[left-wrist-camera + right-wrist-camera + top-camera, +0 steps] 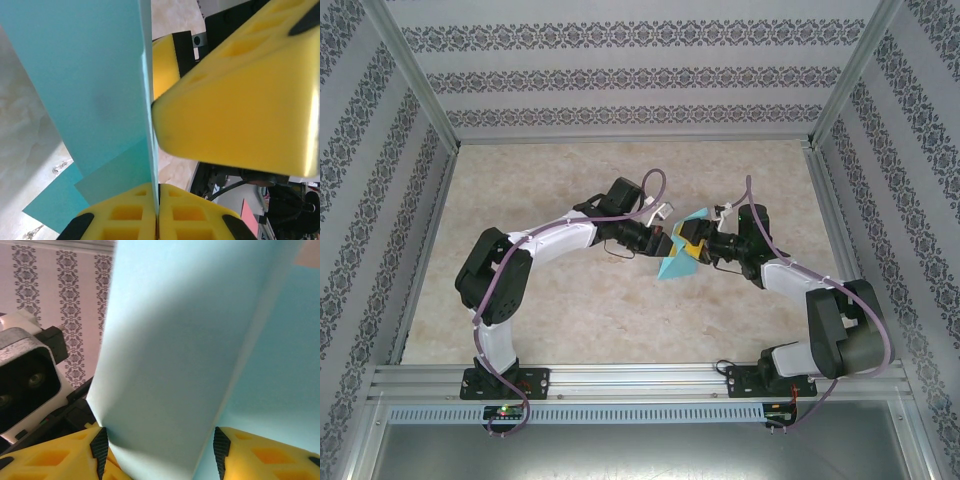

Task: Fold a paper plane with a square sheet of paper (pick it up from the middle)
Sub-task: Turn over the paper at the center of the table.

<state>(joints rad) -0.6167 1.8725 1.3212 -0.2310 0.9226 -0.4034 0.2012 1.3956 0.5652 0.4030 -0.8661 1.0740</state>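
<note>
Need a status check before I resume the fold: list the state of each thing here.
Turquoise paper: folded into layers, held aloft.
Left gripper: shut on the paper's edge.
Right gripper: open, fingers apart with the paper passing between them.

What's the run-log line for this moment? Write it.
stage: mid-fold | left fingers: shut on turquoise paper | right fingers: apart, paper between them

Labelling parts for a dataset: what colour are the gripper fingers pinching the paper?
Yellow fingers, seen best in the left wrist view, clamped on turquoise paper.
</note>
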